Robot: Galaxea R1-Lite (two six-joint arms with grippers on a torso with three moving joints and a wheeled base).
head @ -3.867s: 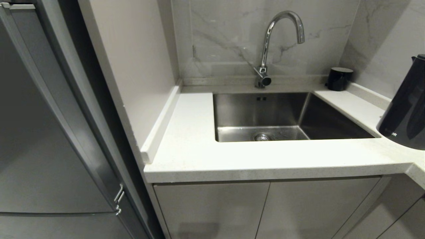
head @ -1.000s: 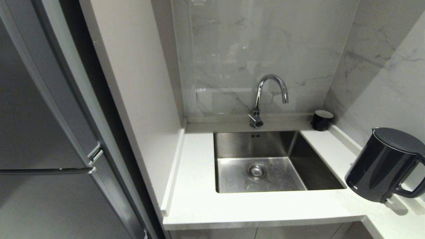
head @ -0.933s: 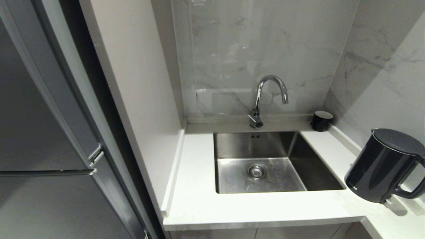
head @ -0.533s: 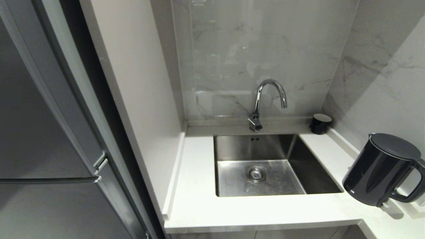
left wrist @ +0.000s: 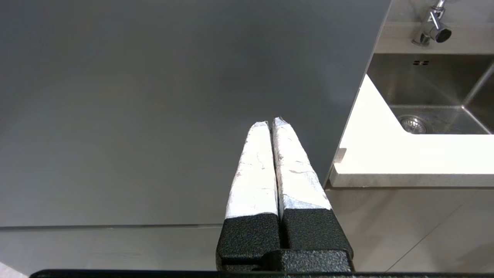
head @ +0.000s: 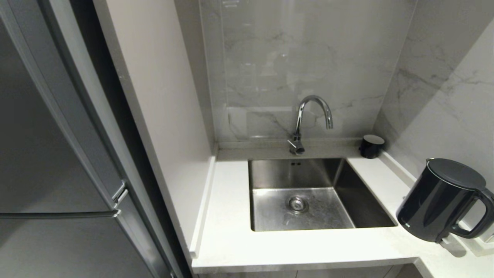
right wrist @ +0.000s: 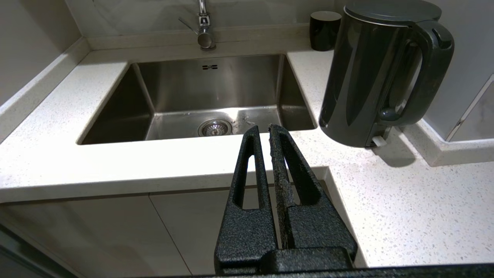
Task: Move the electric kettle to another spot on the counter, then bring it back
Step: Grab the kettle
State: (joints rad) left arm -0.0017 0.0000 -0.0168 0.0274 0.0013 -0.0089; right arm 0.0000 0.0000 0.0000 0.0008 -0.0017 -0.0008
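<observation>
Both grippers are closed on nothing, fingers pressed together. Nearest, the right gripper hangs in front of the counter edge. Beyond its tips lies the sink; off to its right, the electric kettle stands upright on the counter. The left gripper faces a grey cabinet panel.

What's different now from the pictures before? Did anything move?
Only the camera moved: it rose and drew back, so the whole scene looks smaller and lower. Nothing was grabbed or let go. The kettle stands in the same spot on the counter right of the sink, the small black cup in the back corner.
</observation>
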